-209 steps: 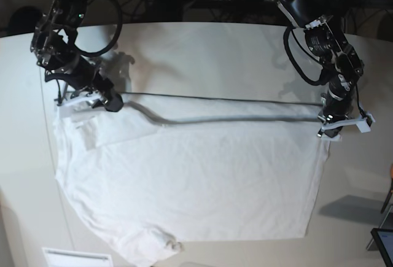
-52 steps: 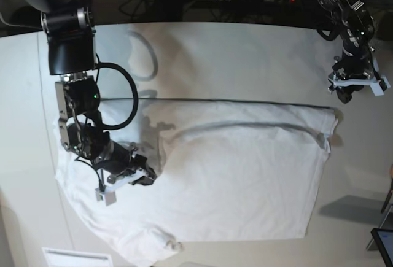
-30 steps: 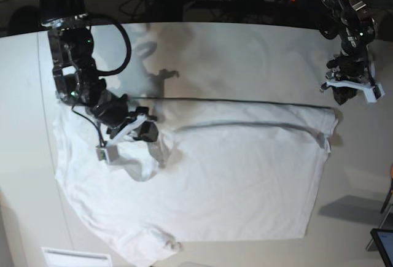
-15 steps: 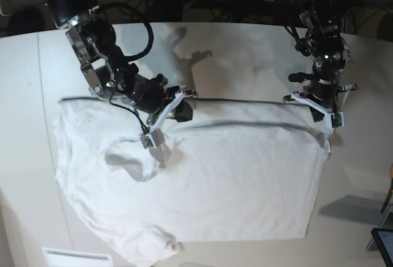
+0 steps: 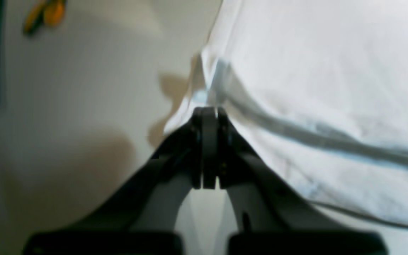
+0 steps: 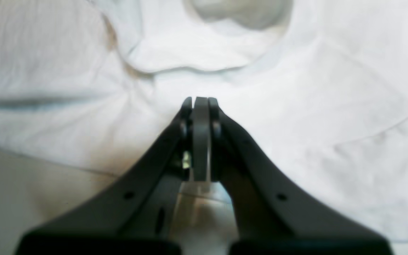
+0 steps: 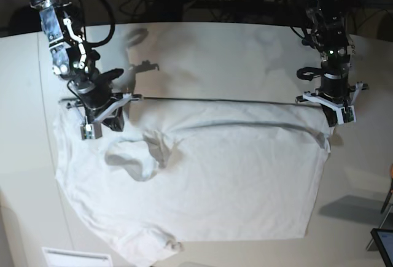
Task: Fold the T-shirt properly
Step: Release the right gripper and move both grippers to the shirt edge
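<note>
Both claws have closed at the T-shirt's (image 7: 202, 175) top fold.

The base view is evenly lit from above and fairly sharp; the white T-shirt (image 7: 202, 175) reads bright against the off-white table (image 7: 215, 52), while the background beyond the far edge falls nearly black. Arm shadows lie soft and grey on the table. Both wrist views are blurred: the left pincer (image 5: 209, 113) and right pincer (image 6: 199, 102) are out of focus, and the cloth there looks washed-out, with brownish shadow fringes.
</note>
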